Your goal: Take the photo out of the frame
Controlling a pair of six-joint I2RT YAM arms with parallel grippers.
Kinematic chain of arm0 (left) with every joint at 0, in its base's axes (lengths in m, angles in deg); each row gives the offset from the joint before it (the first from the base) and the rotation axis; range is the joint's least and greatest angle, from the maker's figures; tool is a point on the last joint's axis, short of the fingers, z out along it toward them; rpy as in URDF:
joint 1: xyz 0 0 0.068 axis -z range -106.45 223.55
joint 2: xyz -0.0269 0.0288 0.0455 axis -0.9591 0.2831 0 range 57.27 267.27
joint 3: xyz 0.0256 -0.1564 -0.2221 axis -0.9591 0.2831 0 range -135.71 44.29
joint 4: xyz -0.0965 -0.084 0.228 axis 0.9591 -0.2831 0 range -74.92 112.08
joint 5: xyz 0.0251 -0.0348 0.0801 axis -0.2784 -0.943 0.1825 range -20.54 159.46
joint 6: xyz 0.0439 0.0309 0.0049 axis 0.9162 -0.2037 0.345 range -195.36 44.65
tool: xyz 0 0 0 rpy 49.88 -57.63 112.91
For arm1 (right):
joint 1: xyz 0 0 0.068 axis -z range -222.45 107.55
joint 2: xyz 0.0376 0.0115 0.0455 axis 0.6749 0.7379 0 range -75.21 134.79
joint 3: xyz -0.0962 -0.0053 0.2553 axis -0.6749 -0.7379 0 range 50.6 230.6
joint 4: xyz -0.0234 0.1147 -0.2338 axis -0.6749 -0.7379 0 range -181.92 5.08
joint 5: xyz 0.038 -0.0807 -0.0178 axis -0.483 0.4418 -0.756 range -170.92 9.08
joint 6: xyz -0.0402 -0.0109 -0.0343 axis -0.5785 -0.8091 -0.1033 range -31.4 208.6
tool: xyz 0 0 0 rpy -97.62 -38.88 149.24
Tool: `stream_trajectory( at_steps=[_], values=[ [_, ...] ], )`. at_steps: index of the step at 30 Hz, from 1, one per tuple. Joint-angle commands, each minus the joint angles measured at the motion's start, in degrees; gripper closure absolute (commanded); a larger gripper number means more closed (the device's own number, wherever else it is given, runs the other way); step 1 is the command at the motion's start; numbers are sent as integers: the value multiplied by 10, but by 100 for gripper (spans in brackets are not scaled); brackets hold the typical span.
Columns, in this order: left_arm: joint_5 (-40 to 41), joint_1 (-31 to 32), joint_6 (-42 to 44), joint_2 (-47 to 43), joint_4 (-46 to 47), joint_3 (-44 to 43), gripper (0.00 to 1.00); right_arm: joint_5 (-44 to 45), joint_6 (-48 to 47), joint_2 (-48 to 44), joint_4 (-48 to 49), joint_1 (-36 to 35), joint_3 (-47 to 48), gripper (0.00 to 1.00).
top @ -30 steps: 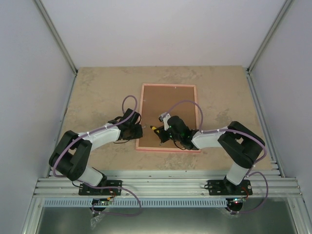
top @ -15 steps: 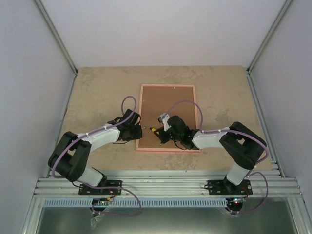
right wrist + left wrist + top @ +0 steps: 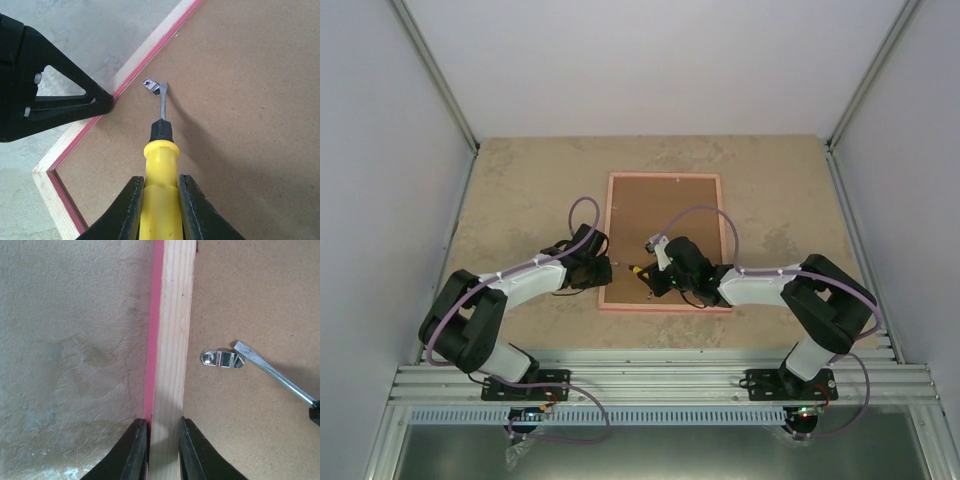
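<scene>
Bright even light, soft shadows, sharp

One frame [image 3: 665, 175], one backboard [image 3: 665, 205], one screwdriver [image 3: 160, 150], several clips [image 3: 222, 359], one left claw [image 3: 162, 422], one right claw [image 3: 160, 179]

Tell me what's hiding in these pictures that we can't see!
- The photo: no view shows it. The frame lies face down, and its brown backing board covers whatever is inside.
- One metal clip: clear in the left wrist view, too small to make out in the top view.
- The screwdriver: in the left wrist view its handle is cut off by the right edge.
</scene>
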Motion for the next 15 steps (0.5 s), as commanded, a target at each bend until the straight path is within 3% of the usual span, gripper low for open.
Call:
stream_trajectory(
  at_steps=[1, 15],
  values=[
    [5, 2, -9, -11, -20, 7, 81, -7, -9, -15, -11, -2, -6, 100],
    [-12, 5, -11, -25, -36, 13, 81, 54, 0, -84, 20, -2, -49, 100]
  ],
)
